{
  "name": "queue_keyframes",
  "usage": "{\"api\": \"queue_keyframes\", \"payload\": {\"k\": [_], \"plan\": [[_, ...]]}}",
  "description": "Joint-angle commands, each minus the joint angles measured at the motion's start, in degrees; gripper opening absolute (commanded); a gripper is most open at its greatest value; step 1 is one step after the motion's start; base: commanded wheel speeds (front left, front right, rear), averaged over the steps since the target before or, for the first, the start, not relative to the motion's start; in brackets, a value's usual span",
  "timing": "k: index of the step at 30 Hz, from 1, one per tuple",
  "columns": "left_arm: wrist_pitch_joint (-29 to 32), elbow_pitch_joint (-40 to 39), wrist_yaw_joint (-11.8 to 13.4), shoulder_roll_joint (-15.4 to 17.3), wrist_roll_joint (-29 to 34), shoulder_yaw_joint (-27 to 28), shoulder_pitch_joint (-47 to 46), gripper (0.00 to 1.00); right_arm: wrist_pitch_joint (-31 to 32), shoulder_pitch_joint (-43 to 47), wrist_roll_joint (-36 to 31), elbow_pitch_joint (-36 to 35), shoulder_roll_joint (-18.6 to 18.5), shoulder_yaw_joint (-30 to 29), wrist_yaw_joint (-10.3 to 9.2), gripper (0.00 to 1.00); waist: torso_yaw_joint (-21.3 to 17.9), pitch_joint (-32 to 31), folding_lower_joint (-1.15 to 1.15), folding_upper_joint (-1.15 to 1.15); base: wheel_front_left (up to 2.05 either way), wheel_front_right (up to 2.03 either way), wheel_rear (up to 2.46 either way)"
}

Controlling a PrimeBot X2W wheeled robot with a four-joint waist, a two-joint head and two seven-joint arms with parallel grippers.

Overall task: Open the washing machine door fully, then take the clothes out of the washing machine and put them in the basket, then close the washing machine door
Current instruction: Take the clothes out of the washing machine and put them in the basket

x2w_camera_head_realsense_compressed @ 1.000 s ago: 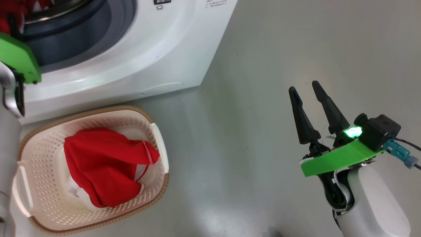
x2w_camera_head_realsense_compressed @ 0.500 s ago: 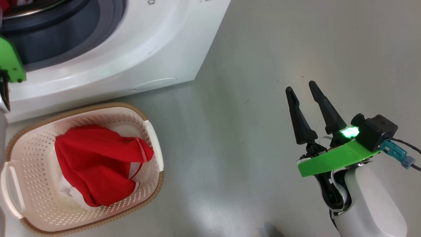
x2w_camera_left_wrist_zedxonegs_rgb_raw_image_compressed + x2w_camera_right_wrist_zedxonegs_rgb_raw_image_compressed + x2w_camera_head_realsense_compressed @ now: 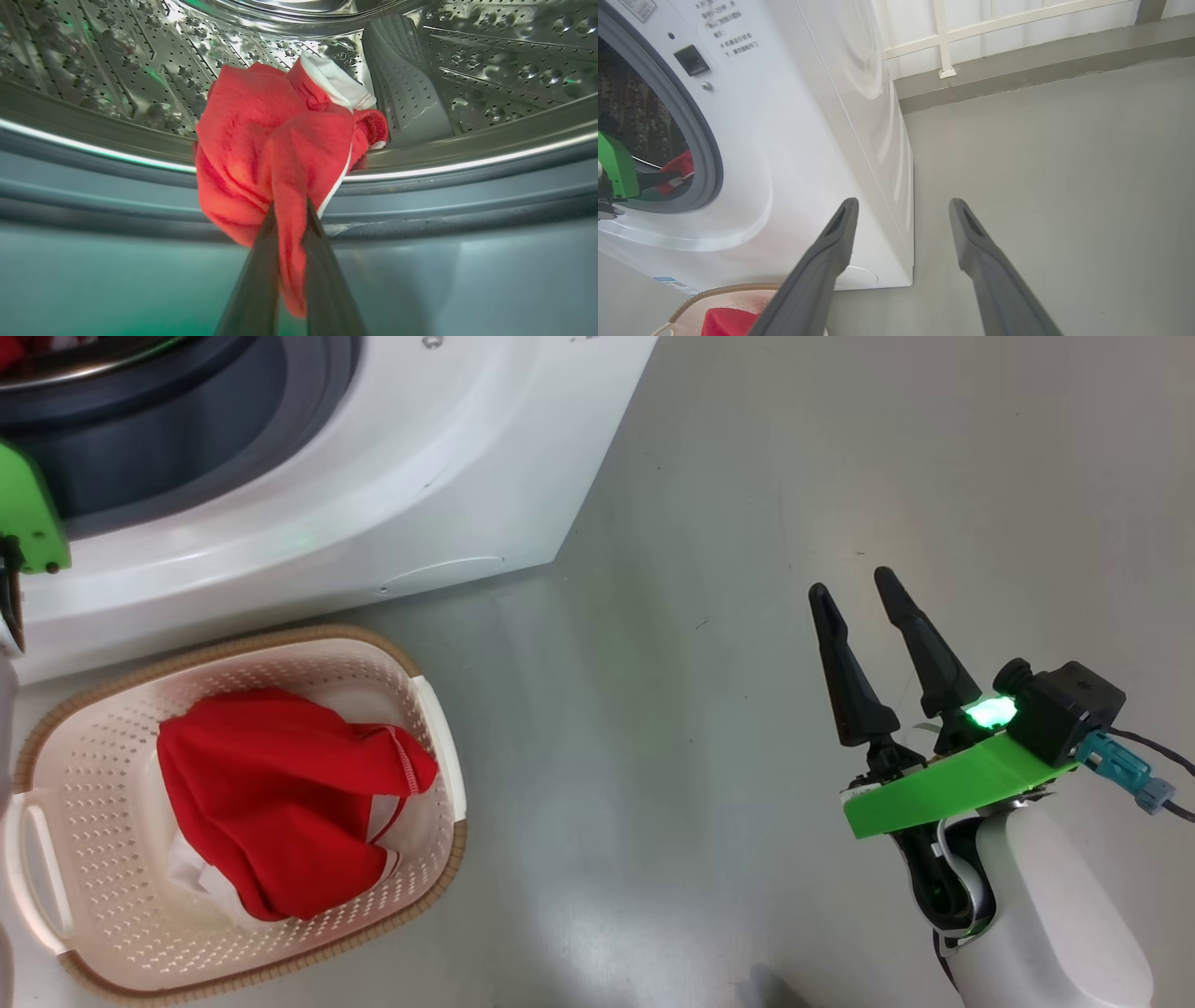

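Left wrist view showed the washer [image 3: 490, 70] ahead of the left gripper [image 3: 290, 207], its 2 fingers [image 3: 254, 280] pinching a garment [image 3: 261, 140] that ran forward over the drum lip [image 3: 467, 163]. The basket [image 3: 280, 644] sat below this hand, nearer it than the spread right gripper [image 3: 850, 582].

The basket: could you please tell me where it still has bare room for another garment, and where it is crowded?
The basket has bare perforated floor between the red clothes and its left wall, plus thinner strips along the rim nearest the washing machine and along the near rim. The middle and right-hand side are crowded.
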Motion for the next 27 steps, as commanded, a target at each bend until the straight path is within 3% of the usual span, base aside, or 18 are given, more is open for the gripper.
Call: {"api": "queue_keyframes", "payload": {"k": [1, 27], "plan": [[-0.56, -0.39, -0.1, 2.95, -0.13, 0.19, -0.96, 0.0, -0.27, -0.36, -0.28, -1.03, 0.26, 1.16, 0.09, 1.0, 0.03, -0.09, 0.0, 0.0, 0.0, 0.0, 0.0], [-13.59, -0.13, -5.48, 0.52, -2.01, -1.34, 2.75, 0.0, -0.27, 0.88, -0.17, 0.07, -0.87, 1.28, 0.09, 1.0, 2.63, -5.7, 0.0, 0.0, 0.0, 0.0, 0.0]]}}
